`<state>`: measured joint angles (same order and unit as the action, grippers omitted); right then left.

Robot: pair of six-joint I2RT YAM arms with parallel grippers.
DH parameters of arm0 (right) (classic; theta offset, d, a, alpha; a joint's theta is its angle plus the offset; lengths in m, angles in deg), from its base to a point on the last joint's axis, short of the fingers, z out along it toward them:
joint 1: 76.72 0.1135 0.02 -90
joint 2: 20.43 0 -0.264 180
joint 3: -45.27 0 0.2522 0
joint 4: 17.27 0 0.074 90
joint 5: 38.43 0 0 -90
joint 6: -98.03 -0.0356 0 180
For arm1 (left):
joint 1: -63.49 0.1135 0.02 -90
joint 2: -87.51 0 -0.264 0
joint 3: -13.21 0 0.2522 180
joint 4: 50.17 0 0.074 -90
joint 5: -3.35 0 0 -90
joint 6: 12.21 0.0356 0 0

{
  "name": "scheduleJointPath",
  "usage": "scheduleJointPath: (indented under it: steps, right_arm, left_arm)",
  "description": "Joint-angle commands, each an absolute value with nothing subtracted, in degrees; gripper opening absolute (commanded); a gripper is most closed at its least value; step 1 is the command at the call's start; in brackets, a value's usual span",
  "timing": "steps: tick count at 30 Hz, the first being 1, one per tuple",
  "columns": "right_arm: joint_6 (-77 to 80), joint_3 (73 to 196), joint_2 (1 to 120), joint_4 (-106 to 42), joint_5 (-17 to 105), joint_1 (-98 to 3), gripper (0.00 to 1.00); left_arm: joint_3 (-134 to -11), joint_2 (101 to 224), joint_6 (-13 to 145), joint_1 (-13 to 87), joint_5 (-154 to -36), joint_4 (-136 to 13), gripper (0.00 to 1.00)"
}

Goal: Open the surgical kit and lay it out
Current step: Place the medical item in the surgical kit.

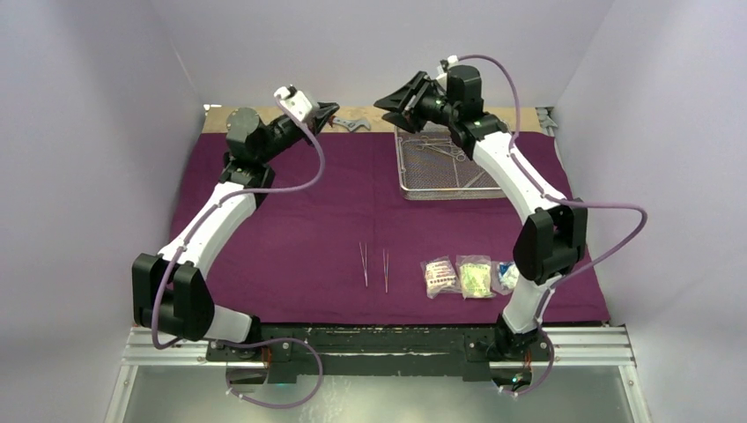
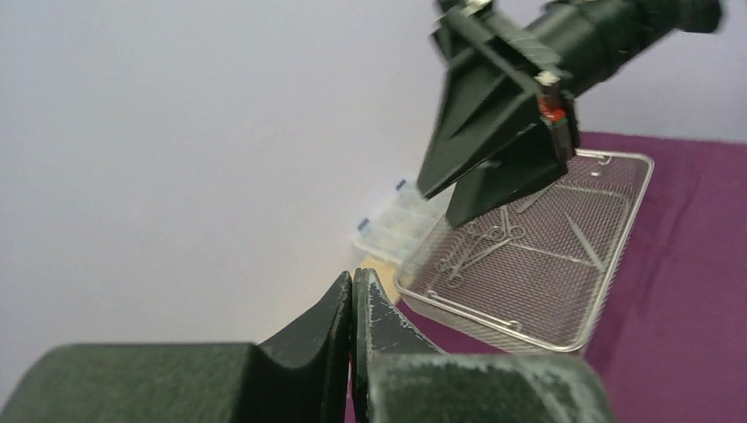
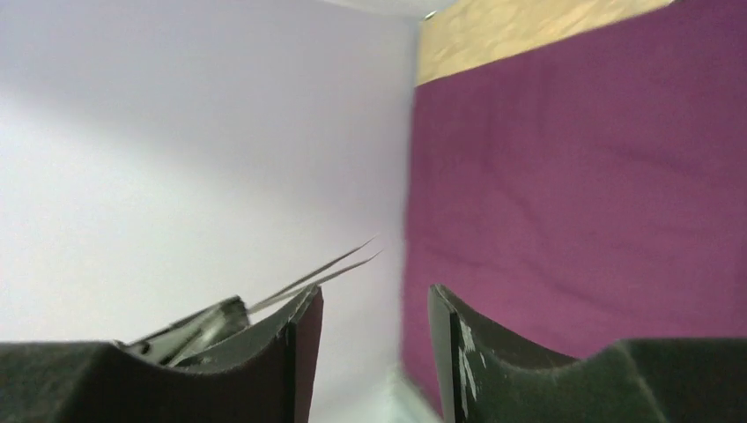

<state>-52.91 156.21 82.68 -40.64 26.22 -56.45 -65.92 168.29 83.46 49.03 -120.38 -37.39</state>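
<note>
While the left gripper [image 2: 352, 280] is pinched shut on slim tweezers, the right gripper [image 3: 374, 304] has jaws partly apart, those tweezers [image 3: 321, 271] poking up beside one finger.

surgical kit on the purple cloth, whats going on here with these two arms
The kit is partly laid out on the purple cloth: two tweezers and three packets lie near the arms, and forceps are in the mesh tray. The right tool hangs above the tray's far corner, jaws apart, slim steel tips showing beside one finger. The left tool is shut on slim tweezers and raised.
</note>
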Motion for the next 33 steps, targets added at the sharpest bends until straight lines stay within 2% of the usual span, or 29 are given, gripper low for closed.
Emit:
scheduleJointPath:
  steps: [1, 7, 12, 19, 33]
  right_arm:
    - [-72.7, 158.5, 86.2, -34.1, 11.5, -54.6, 0.52]
    - [-81.1, 158.3, 86.3, -31.7, 8.1, -53.4, 0.6]
    - [-86.6, 157.3, 86.2, -27.0, 5.5, -53.3, 0.61]
    - [-90.2, 155.3, 86.5, -25.1, 4.3, -53.3, 0.57]
    - [-93.4, 156.4, 88.6, -22.9, 2.4, -51.5, 0.58]
  left_arm:
    - [-68.6, 168.3, 102.3, 48.8, -134.4, -31.1, 0.0]
    - [-72.2, 169.8, 110.1, 48.8, -144.2, -39.0, 0.0]
    - [-76.2, 170.8, 116.8, 48.8, -151.2, -49.2, 0.0]
    - [-77.6, 172.4, 119.9, 48.8, -153.9, -52.2, 0.0]
    - [-79.2, 173.0, 124.8, 48.8, -154.3, -55.9, 0.0]
